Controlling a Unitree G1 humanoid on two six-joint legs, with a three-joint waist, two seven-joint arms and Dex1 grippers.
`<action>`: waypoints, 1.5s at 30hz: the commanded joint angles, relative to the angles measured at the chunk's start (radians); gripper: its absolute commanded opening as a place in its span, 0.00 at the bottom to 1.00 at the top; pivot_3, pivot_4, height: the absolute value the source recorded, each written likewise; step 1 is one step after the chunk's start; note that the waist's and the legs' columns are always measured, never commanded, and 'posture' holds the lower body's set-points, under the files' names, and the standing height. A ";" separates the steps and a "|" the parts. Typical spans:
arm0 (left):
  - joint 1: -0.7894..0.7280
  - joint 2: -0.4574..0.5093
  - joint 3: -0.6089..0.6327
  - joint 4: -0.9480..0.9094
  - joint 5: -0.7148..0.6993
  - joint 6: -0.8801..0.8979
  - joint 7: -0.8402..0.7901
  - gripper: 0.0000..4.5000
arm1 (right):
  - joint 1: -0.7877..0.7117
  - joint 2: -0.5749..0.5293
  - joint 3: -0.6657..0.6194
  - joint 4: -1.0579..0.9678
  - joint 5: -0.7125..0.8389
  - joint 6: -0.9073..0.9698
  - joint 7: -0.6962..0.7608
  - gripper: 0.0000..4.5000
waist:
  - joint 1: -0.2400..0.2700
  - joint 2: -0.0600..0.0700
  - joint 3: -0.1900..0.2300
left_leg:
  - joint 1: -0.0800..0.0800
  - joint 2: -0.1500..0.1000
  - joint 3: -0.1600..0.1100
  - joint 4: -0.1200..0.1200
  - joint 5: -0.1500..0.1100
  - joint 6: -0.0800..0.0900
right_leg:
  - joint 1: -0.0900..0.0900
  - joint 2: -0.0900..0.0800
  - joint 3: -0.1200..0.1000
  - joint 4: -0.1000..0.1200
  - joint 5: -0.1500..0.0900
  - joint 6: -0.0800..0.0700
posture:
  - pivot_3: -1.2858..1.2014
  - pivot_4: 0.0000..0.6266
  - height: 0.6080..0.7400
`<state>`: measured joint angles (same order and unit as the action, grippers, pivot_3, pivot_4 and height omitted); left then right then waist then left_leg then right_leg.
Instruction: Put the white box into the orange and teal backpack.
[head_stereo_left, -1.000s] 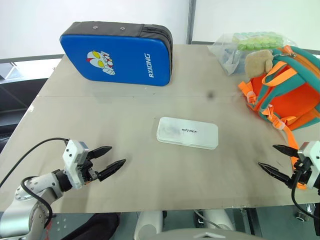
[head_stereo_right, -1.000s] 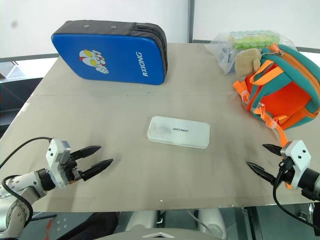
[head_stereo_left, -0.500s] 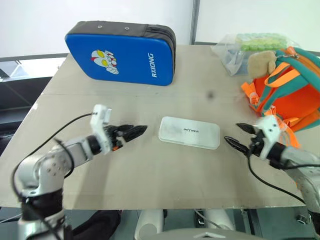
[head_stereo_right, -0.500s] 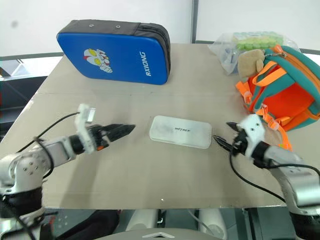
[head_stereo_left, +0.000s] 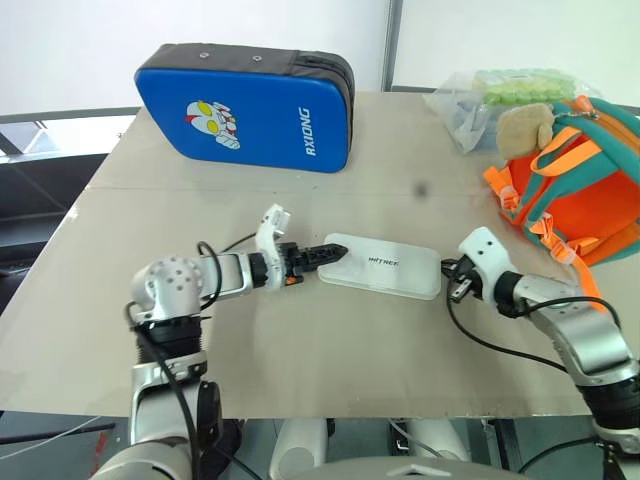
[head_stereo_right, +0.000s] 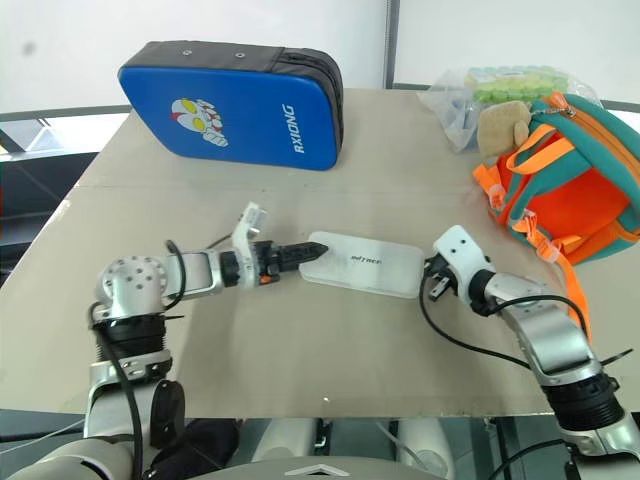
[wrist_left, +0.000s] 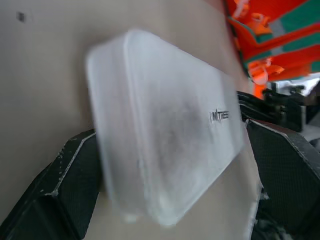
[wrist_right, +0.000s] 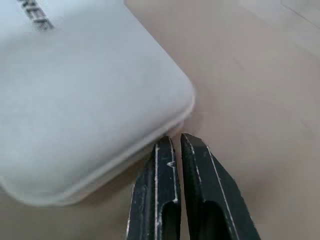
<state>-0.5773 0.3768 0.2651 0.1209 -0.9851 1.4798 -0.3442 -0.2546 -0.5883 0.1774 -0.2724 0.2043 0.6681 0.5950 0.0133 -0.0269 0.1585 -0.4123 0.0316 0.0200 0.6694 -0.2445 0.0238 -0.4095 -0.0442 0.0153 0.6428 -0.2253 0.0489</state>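
Bare tan desk (head_stereo_left: 300, 340). White box (head_stereo_left: 385, 267) flat at centre; blue padded case (head_stereo_left: 245, 107) behind-left of it, orange and teal backpack (head_stereo_left: 580, 190) to its right, clear bag (head_stereo_left: 490, 95) behind the backpack.

Bare tan table (head_stereo_left: 330, 350) lies open at 6 o'clock of the flat white plastic box (head_stereo_left: 382, 266); the soft orange-and-teal backpack (head_stereo_left: 580, 190) blocks 2 o'clock.

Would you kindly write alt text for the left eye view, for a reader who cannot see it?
A flat white box lies on a tan table with the robot's left hand open at one short end and its right hand shut at the other. An orange and teal backpack sits at the table's right edge and a blue padded case at the back.
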 joint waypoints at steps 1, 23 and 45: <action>-0.010 -0.030 -0.054 0.071 -0.011 0.064 -0.084 1.00 | -0.038 0.030 0.036 0.017 -0.005 -0.052 0.042 0.02 | -0.001 0.000 0.000 | 0.000 -0.001 0.000 0.000 0.000 0.000 | 0.000 0.000 0.001 0.000 0.001 0.003 | 0.52 0.24 1.00; 0.118 -0.130 0.126 -0.128 -0.014 -0.022 -0.058 0.61 | 0.130 0.065 -0.724 -0.304 0.367 0.215 -0.166 0.97 | -0.002 0.001 0.000 | -0.002 0.000 -0.003 -0.002 0.000 0.000 | -0.002 -0.002 0.000 0.000 0.002 0.003 | 0.52 0.24 1.00; 0.218 -0.153 0.103 -0.273 -0.002 -0.113 -0.008 0.61 | -0.339 0.086 -0.496 0.461 0.173 -0.183 -0.180 0.82 | -0.028 0.002 0.001 | -0.002 -0.001 0.002 -0.003 0.000 0.000 | -0.003 -0.002 0.003 -0.001 0.002 0.004 | 0.52 0.24 1.00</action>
<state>-0.3608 0.2280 0.3632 -0.1094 -0.9653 1.3983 -0.3461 -0.5713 -0.4830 -0.3285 0.1628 0.3934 0.5486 0.3770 -0.0144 -0.0253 0.1592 -0.4144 0.0303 0.0219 0.6666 -0.2446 0.0240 -0.4126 -0.0460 0.0178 0.6417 -0.2233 0.0529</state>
